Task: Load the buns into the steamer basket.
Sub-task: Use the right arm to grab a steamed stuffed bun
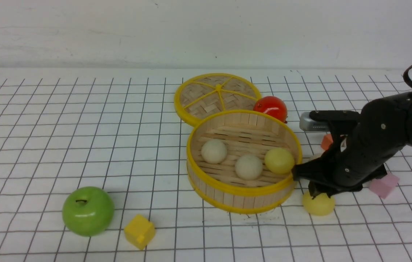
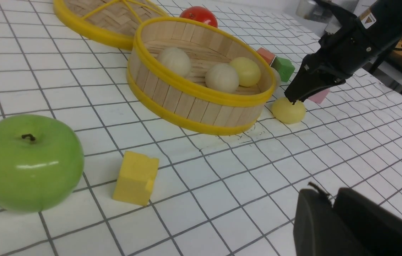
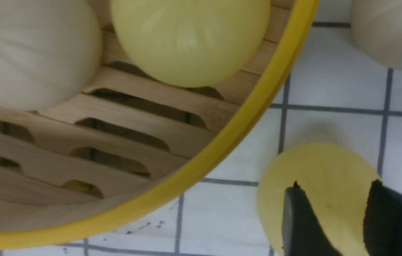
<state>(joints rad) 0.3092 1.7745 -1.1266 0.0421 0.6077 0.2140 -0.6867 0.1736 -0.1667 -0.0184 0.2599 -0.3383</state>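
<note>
white bun (image 3: 392, 32) cropped, pink cube (image 1: 384, 185) half hidden
</note>
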